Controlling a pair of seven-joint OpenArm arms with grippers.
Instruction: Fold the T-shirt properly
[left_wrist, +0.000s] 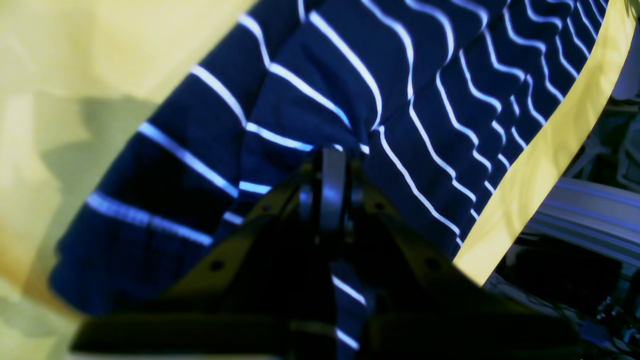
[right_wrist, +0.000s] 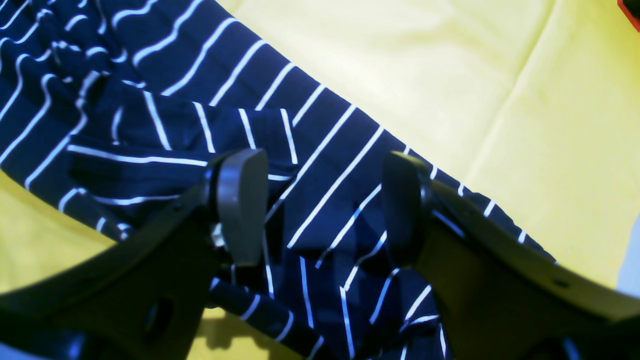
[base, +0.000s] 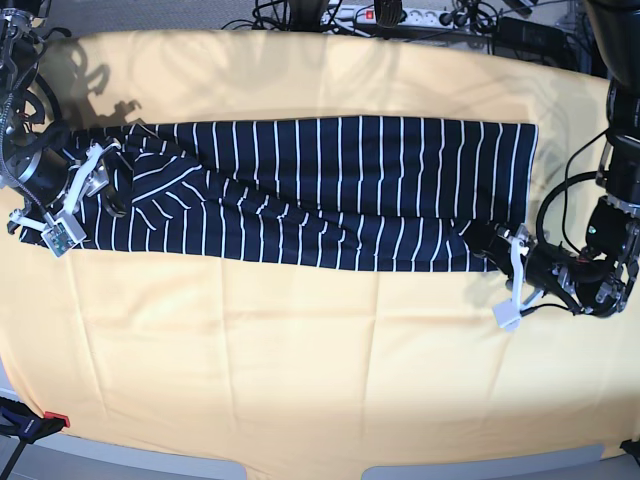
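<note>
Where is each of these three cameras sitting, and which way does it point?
Left wrist: rides the left arm, looking along the shut left gripper pinching the T-shirt.
Right wrist: rides the right arm, looking past the open right gripper onto the T-shirt.
Base: overhead, looking down on both arms.
All three share the T-shirt on the yellow cloth.

No readable text, labels, brand names, numbers or signs appear in any view. The T-shirt (base: 330, 190) carries only thin white stripes, with no print or tag showing. The yellow cloth (base: 300, 360) is plain. Small white tags beside each arm are too small to read.
</note>
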